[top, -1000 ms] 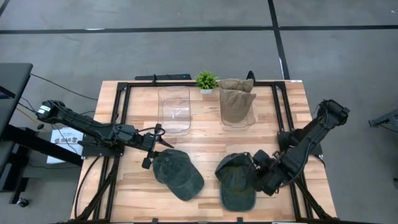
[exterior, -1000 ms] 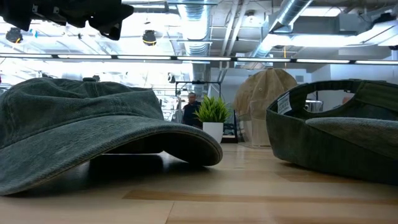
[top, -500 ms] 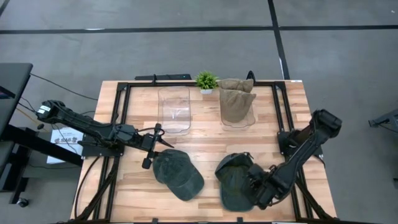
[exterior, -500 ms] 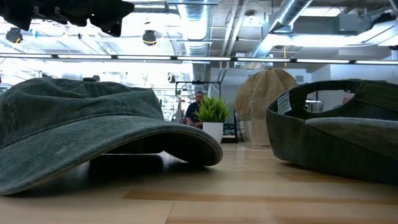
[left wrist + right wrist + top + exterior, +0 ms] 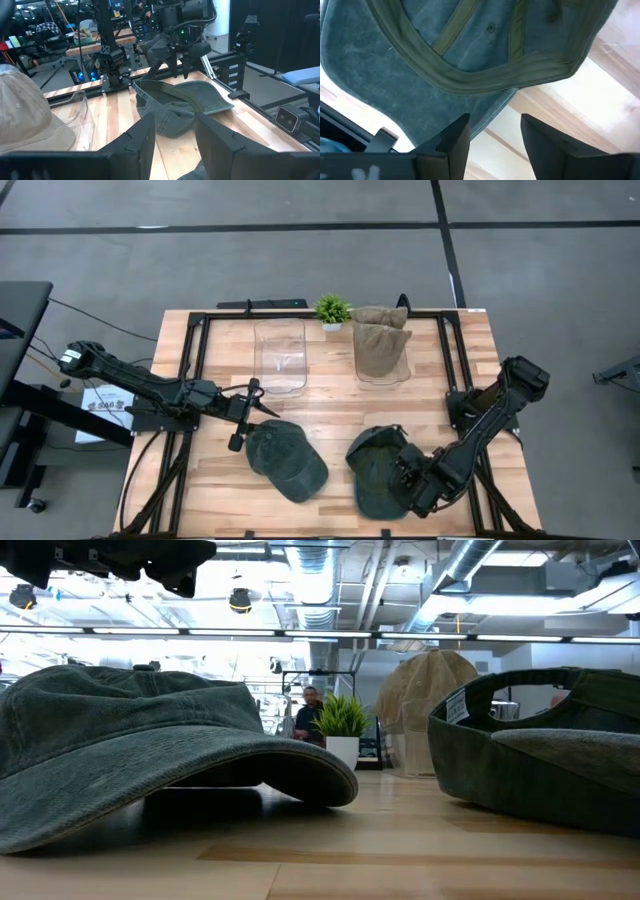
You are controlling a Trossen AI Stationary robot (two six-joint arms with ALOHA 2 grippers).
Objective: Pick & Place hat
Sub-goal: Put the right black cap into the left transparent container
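Right now, the upturned hat (image 5: pixel 378 470) is lying near the front edge of the table (image 5: pixel 330 395), on my right half, hollow side up, with its long axis running front to back and its brim pointing toward the front edge. My right gripper (image 5: pixel 412 484) is hovering just beside its right flank, fingers (image 5: pixel 451 142) standing apart over the brim with nothing between them. In the right wrist view the inside is showing faded green-grey denim with olive seam tape crossing the crown. A second hat (image 5: pixel 286 461) of the same washed cloth is sitting crown up to its left, brim slanting toward the front and the right, apart from the first. My left gripper (image 5: pixel 244 413) is hanging just behind and left of that one, fingers (image 5: pixel 142 142) parted and empty. Farther back, two clear plastic bins are standing side by side: the left bin (image 5: pixel 280 356) is showing nothing inside, and the right bin (image 5: pixel 383 364) is holding tan hats (image 5: pixel 380 338) stacked up. A small potted plant (image 5: pixel 332 310) is sitting between them at the rear rail. The tabletop is pale striped wood inside a black metal frame. Beyond the table, in the low view, a person (image 5: pixel 305 712) is showing behind the plant.
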